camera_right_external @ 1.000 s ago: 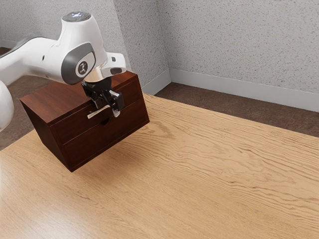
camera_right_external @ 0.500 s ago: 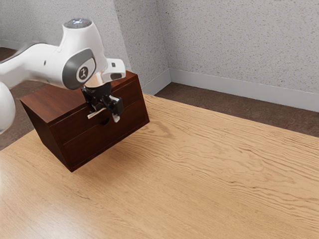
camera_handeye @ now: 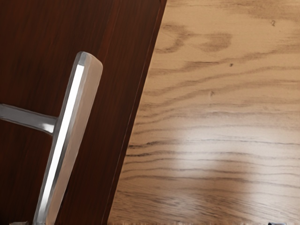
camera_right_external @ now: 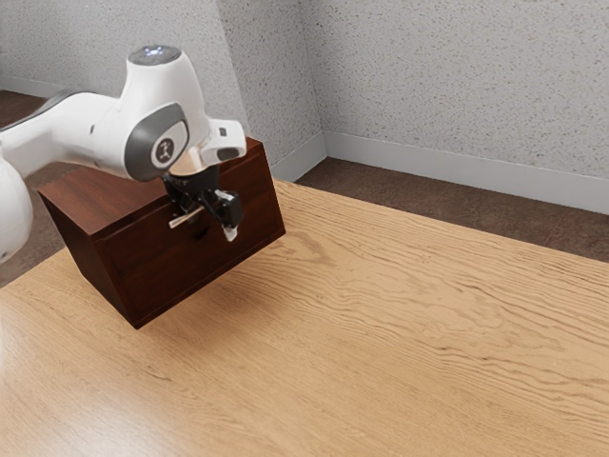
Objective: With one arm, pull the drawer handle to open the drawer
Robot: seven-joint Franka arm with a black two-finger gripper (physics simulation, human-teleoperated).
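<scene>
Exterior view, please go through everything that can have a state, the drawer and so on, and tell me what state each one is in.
Drawer: just starting to open, front slightly out from the chest.
Handle: sticking out from the drawer front, pulled slightly forward.
Pincer: down at the handle, in front of the drawer.
Chest: standing on the table, near its corner.

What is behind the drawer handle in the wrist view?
The dark wooden drawer front, with a metal post joining the handle to it. Whatever lies behind that front is covered.
</scene>
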